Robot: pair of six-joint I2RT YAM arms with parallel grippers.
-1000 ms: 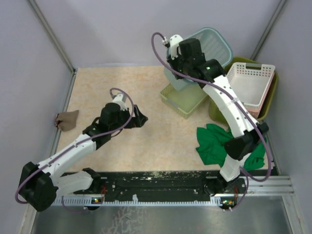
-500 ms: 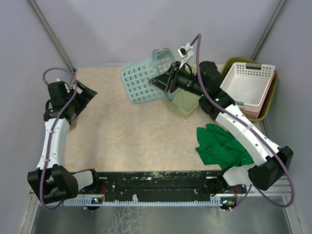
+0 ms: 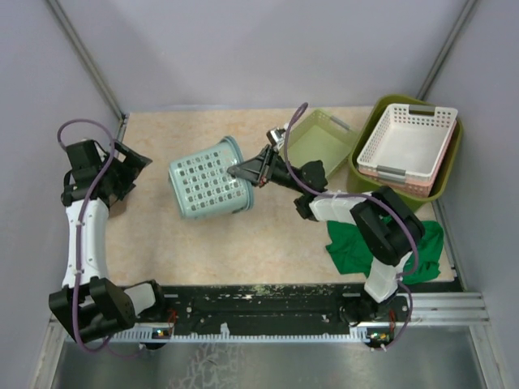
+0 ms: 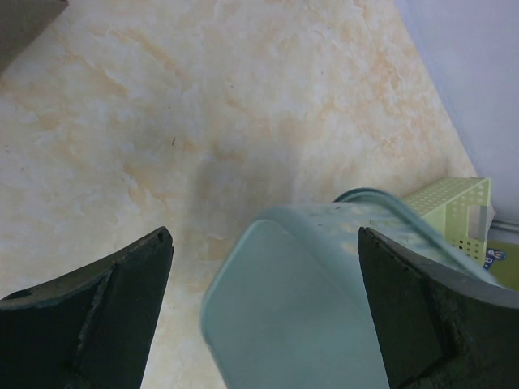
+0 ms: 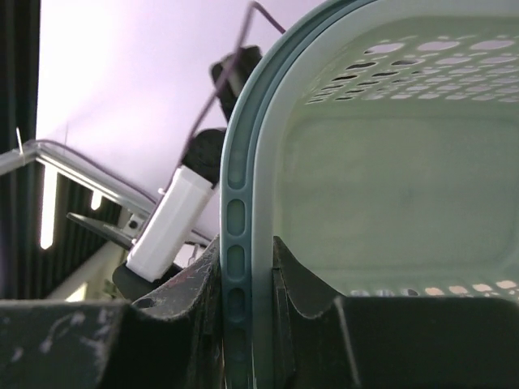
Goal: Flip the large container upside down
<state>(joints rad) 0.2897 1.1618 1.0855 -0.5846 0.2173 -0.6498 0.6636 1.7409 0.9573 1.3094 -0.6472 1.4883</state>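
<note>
A dark olive-green tub stands upright at the back right with a white basket (image 3: 405,138) nested in it. My right gripper (image 3: 245,172) is shut on the rim of the large container, a pale teal perforated basket (image 3: 207,188), which is tipped on its side over the table's middle, its base towards the left arm. In the right wrist view the fingers (image 5: 203,279) pinch that rim (image 5: 238,203). My left gripper (image 3: 134,162) is open at the far left, its jaws (image 4: 263,308) pointing at the teal basket's base (image 4: 300,316) without touching it.
A yellow-green perforated tray (image 3: 320,142) sits behind the right gripper, also seen as the tray (image 4: 454,211) in the left wrist view. A pink basket (image 3: 409,186) lies under the white one. A green cloth (image 3: 357,243) is bunched at the front right.
The right arm has carried the teal basket off the yellow-green tray, left and down towards the table's middle, turning it onto its side. The left arm swung out to the far left.
</note>
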